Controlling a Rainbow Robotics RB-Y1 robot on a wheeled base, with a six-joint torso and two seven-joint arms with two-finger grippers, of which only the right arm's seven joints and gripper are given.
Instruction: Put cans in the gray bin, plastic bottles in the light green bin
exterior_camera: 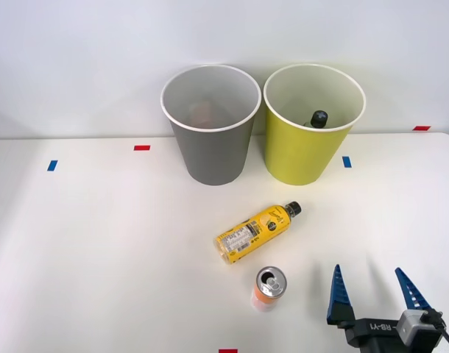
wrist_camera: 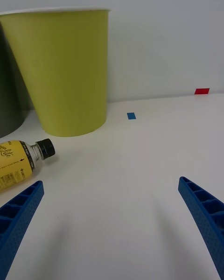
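Front and wrist views, sorting task under my remote control. My right end effector [exterior_camera: 375, 288] hovers at about 4 o'clock above the counter [exterior_camera: 99, 250], its blue fingers [wrist_camera: 18, 212] spread wide and holding nothing. The yellow bottle [exterior_camera: 255, 229] lies on its side near the centre, black cap pointing toward 1 o'clock. The can [exterior_camera: 269, 287] stands upright just beside it at 6 o'clock, close to the end effector's left. The gray bin [exterior_camera: 211, 140] stands at 12 o'clock, a reddish shape dimly visible inside it; the light green bin [exterior_camera: 305, 143] is just beside it toward 1 o'clock, with a black cap [exterior_camera: 317, 118] showing inside.

Risks, as I judge them: the bottle rests on its round side, so a finger nudging it off-centre could roll it away. Can and bottle lie close, so reaching for one may knock the other; the upright can could topple. The bins nearly touch, so a release made over the shared rims may drop an item in the wrong bin.
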